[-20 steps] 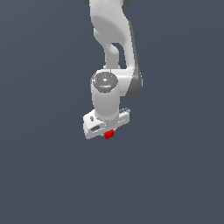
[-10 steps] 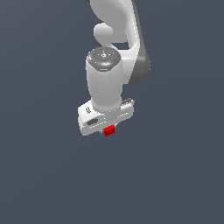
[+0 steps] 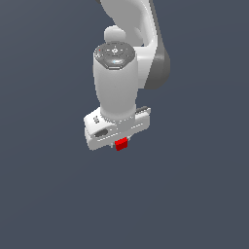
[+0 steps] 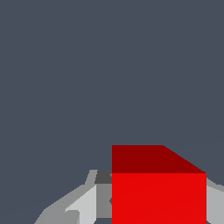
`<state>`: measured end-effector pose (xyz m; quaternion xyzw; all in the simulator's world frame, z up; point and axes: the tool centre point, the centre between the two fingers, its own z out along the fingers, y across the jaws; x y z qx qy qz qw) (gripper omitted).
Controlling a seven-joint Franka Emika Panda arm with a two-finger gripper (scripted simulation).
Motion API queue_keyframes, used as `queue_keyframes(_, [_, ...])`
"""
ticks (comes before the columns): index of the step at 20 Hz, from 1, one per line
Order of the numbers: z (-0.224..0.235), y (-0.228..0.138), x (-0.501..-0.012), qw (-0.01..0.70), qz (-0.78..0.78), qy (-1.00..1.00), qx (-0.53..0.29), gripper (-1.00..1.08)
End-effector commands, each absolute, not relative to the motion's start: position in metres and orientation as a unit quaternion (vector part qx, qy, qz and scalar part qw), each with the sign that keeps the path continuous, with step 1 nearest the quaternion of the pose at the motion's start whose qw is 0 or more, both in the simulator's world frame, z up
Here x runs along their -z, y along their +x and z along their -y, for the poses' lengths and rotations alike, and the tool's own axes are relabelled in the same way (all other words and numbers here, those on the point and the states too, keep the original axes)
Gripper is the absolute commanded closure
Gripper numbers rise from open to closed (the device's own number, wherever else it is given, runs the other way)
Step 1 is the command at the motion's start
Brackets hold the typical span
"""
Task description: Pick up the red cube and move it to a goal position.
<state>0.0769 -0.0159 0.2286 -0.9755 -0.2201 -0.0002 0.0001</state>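
Red cube (image 3: 121,144), gripped by end effector (image 3: 119,142)

The red cube (image 3: 121,144) is bright, plain red with no pattern; in the wrist view its lit face is vivid red (image 4: 158,197) and the adjoining face a darker maroon. It sits between the jaws of the gripper (image 3: 120,142), which is white with pale grey shading and a dark slot. The arm (image 3: 127,53) above is white with grey joints. The background is uniform slate blue-grey.

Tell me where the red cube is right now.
In the exterior view the red cube sits just under the white gripper, near the picture's middle; the wrist view shows the cube between the fingers.
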Motion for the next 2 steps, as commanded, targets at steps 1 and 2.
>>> queue_keyframes(1, [0.0160, 0.0770, -0.2275, 0.000, 0.220, -0.975, 0.000, 1.08])
queue_keyframes(2, [0.0160, 0.0769, -0.2273, 0.000, 0.220, -0.975, 0.000, 1.08])
